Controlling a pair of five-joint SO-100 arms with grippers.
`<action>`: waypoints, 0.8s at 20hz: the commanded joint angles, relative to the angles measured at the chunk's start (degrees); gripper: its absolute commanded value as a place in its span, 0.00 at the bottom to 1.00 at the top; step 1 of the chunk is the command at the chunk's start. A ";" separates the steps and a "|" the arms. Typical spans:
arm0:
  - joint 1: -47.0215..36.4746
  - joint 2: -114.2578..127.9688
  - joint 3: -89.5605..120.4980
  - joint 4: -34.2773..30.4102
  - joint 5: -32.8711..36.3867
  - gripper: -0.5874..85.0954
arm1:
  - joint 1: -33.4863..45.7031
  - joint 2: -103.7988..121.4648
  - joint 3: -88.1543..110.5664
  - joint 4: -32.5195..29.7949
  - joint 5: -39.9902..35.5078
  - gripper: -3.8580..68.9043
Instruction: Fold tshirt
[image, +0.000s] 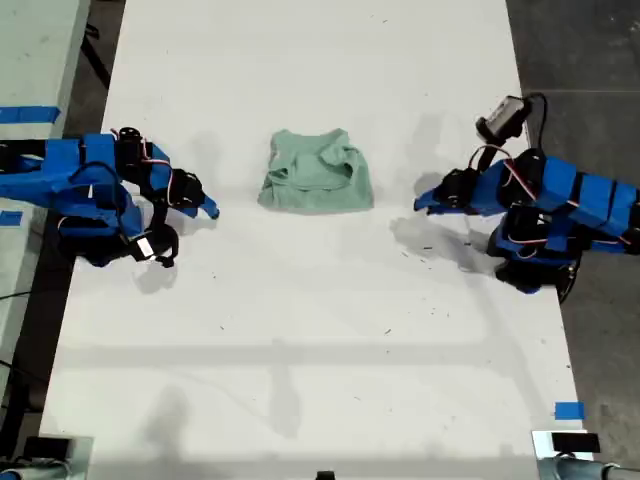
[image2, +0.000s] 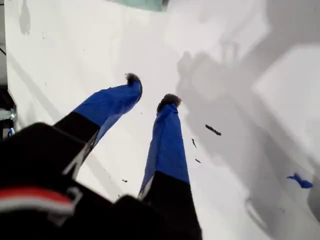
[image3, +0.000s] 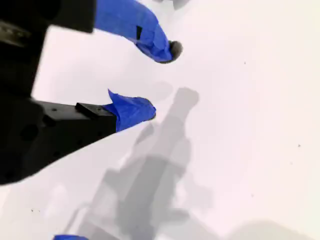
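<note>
The tshirt lies on the white desk, in the far half of the exterior view, roughly midway between the two arms. It is bunched into a compact, nearly square bundle, slightly wider than deep, so its long axis runs across the exterior view from left to right. Loose folds ridge its upper layer toward the exterior view's right. I cannot make out the neck, the sleeves or a label, so I cannot tell which way it points.

My first tool sits at the exterior view's right, tips aimed toward the tshirt but well apart from it. In the first wrist view its jaws stand moderately apart with only bare desk between them. A few dark specks lie near them, and just a sliver of the green cloth shows, cut off by the frame edge.

My second tool is at the exterior view's left, also aimed at the tshirt and clear of it. Its jaws are parted and hold nothing. That wrist view shows only white desk and blurred shadows, and the tshirt is out of its frame.
</note>
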 joint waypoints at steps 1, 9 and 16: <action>0.79 10.20 9.49 -2.90 -3.08 0.11 | -5.10 24.35 13.18 2.11 7.65 0.14; -4.13 47.37 23.12 16.00 0.18 0.12 | -4.31 25.75 16.35 1.93 -1.23 0.09; 0.26 47.37 23.12 16.00 0.18 0.12 | -2.02 25.93 16.35 1.76 -24.79 0.08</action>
